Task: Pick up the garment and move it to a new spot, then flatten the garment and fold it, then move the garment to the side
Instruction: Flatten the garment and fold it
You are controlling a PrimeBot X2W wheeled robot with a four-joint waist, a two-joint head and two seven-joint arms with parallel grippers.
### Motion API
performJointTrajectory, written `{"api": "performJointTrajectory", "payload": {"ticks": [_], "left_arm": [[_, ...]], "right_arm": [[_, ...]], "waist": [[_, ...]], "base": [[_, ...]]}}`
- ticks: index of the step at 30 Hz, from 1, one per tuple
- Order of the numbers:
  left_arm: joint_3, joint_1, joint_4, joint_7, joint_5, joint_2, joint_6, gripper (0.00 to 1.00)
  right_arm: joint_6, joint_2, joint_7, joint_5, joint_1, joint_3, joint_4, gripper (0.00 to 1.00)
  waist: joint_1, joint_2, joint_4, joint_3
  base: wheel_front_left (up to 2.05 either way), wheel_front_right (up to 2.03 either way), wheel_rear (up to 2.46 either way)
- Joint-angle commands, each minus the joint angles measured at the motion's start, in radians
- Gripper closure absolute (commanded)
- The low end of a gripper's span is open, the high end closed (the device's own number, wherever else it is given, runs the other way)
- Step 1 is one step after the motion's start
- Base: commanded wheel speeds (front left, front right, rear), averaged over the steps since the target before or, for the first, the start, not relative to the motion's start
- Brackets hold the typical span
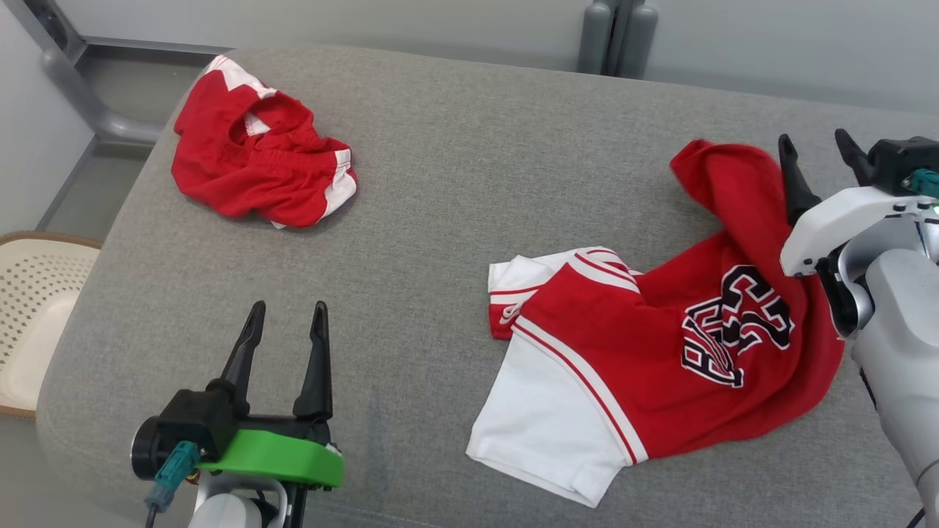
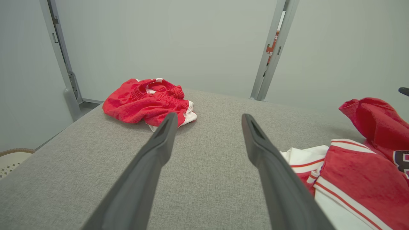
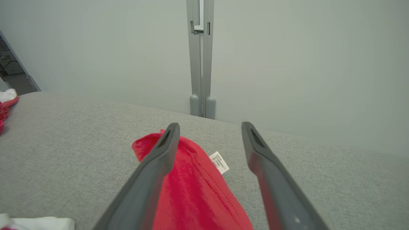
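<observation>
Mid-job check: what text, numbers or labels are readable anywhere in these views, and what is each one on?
Nothing reads cleanly enough to quote.
jersey: black print outlined in white on the red front, creased and turned, not legible.
care tag, white, on the jersey's red fabric: lettering too small to read.
red sign, seen through the gap by the grey post: blurred, unreadable.
</observation>
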Motion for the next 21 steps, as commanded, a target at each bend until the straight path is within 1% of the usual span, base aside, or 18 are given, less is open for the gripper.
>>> {"api": "performJointTrajectory", "payload": {"ticks": [1,4,8,13,19,21], "left_arm": [[0.013,0.003,0.0,-0.001,0.006,0.002,0.001,0.0],[0.031,0.014,-0.002,-0.001,0.018,0.002,-0.004,0.0],[0.055,0.026,-0.004,-0.001,0.038,0.002,-0.01,0.0],[0.081,0.037,-0.004,-0.001,0.057,0.002,-0.018,0.0],[0.093,0.044,-0.006,-0.001,0.066,0.002,-0.024,0.0],[0.093,0.045,-0.004,-0.001,0.066,0.002,-0.027,0.0]], "right_arm": [[-0.001,-0.005,-0.009,0.004,0.012,-0.01,-0.026,0.0],[-0.001,-0.014,-0.007,-0.009,0.065,-0.038,-0.135,0.0],[-0.001,-0.009,-0.008,-0.022,0.184,-0.08,-0.31,0.0],[-0.001,-0.001,-0.008,-0.028,0.335,-0.107,-0.474,0.0],[-0.001,0.039,-0.008,-0.039,0.498,-0.156,-0.653,0.0],[-0.001,0.069,-0.008,-0.045,0.555,-0.176,-0.709,0.0]], "waist": [[0.0,0.0,-0.038,-0.021],[0.0,0.0,-0.075,-0.035],[0.0,0.0,-0.123,-0.054],[0.0,0.0,-0.167,-0.066],[0.0,0.0,-0.206,-0.069],[0.0,0.0,-0.214,-0.073]], "base": [[0.0,0.0,0.0],[0.0,0.0,0.0],[0.0,0.0,0.0],[0.0,0.0,0.0],[0.0,0.0,0.0],[0.0,0.0,0.0]]}}
